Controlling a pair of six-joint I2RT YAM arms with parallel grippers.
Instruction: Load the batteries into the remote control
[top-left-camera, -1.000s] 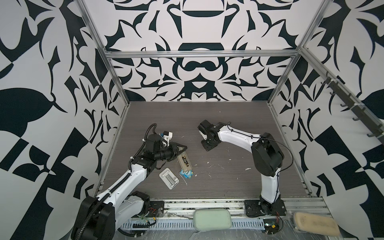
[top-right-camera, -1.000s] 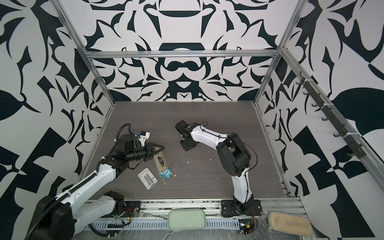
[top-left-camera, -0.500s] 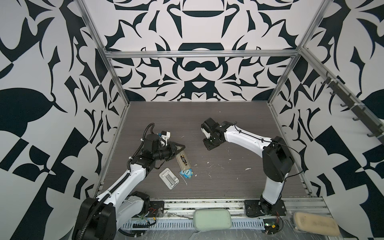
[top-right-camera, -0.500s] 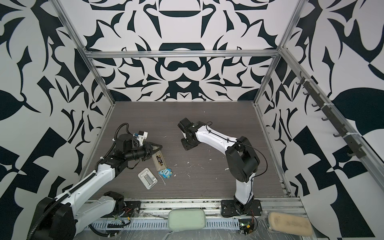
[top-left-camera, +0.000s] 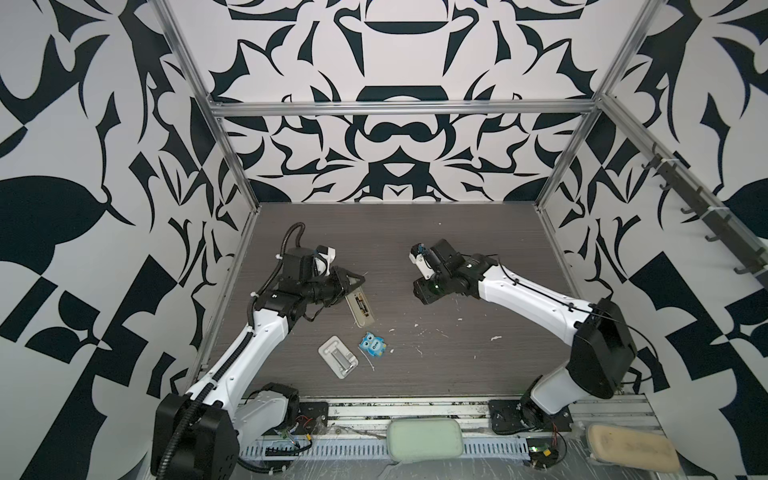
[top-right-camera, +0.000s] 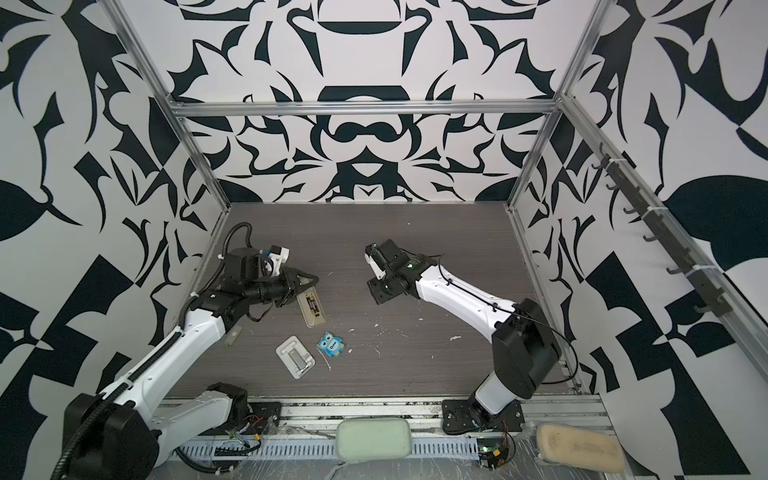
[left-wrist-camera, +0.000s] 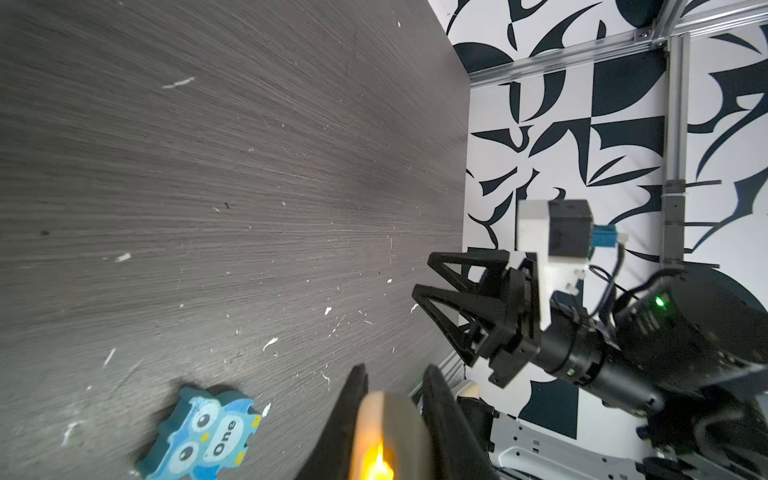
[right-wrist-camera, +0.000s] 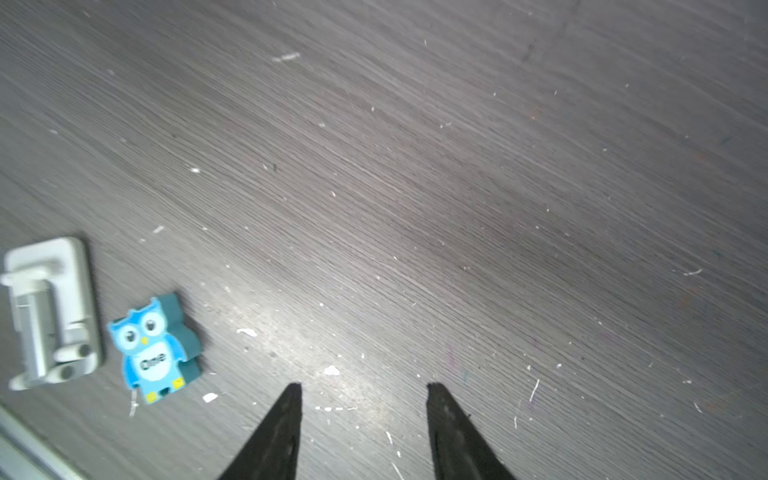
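Top views both show a white rectangular tray (top-left-camera: 338, 357) with a metal piece nearest the front. It lies flat on the dark wood-grain bench (top-left-camera: 457, 241), just left of a blue owl-shaped figure (top-left-camera: 373, 344) marked "One". A small grey flat piece (top-right-camera: 232, 334) lies further left of the owl, beside the left arm. Just beyond the owl, the remote control (top-left-camera: 360, 309) has its beige back up and its near end pointing at the figure. The batteries (top-left-camera: 361, 303) show as a dark patch with gold marks inside its open bay, too small to count. The left end effector (top-left-camera: 358, 282) is clamped on the remote's far end. In the left wrist view its black fingers (left-wrist-camera: 353, 415) flank the pale edge of the remote (left-wrist-camera: 386, 419), with the owl (left-wrist-camera: 203, 436) close by. Whether the remote's near end rests on the bench I cannot tell. Beyond the owl and to its right, well apart from it, the right end effector (top-left-camera: 422, 293) hangs over bare bench. In the right wrist view its fingertips (right-wrist-camera: 363, 386) stand apart with nothing between them, and the owl (right-wrist-camera: 153, 349) and tray (right-wrist-camera: 50, 311) lie off to one side.
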